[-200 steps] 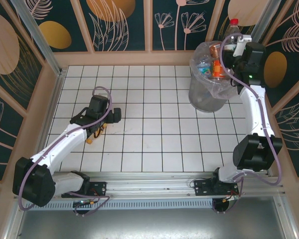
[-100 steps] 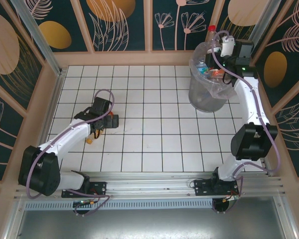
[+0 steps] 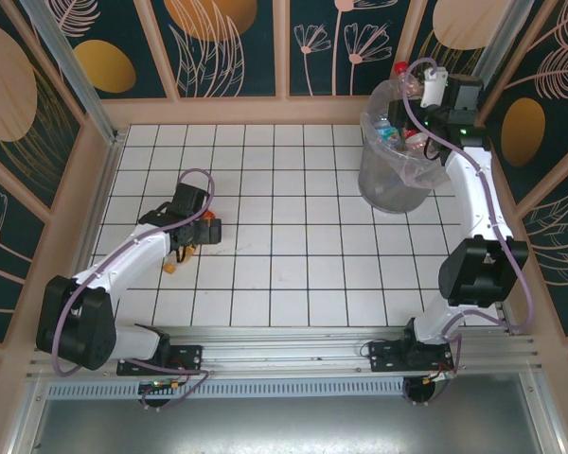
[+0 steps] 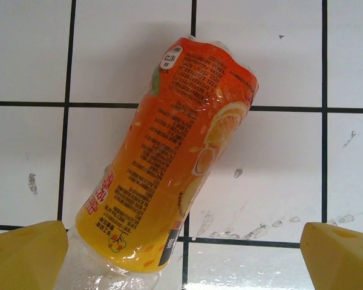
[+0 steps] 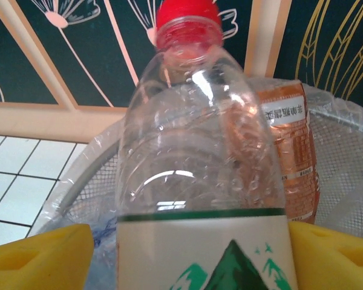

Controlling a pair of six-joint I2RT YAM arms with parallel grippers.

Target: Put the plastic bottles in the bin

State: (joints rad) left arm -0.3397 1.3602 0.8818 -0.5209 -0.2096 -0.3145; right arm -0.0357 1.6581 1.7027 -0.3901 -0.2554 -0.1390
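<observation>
Bin (image 3: 388,189) holds bottles (image 5: 290,157); right gripper (image 5: 190,257) around red-capped bottle (image 5: 193,151), grip unclear; left gripper (image 4: 181,254) open.

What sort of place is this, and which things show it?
Probably a staged robot test cell: left arm and right arm bolted to a metal rail, a white gridded tabletop, leaf-patterned wall panels around it.

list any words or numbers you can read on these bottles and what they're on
orange-label bottle: dense Chinese print and a white oval tag, too small to read.
brown-label bottle in the bin: Chinese characters on a white patch, too blurred to quote.
red-capped bottle: white label with a green mountain picture, no words visible.
</observation>
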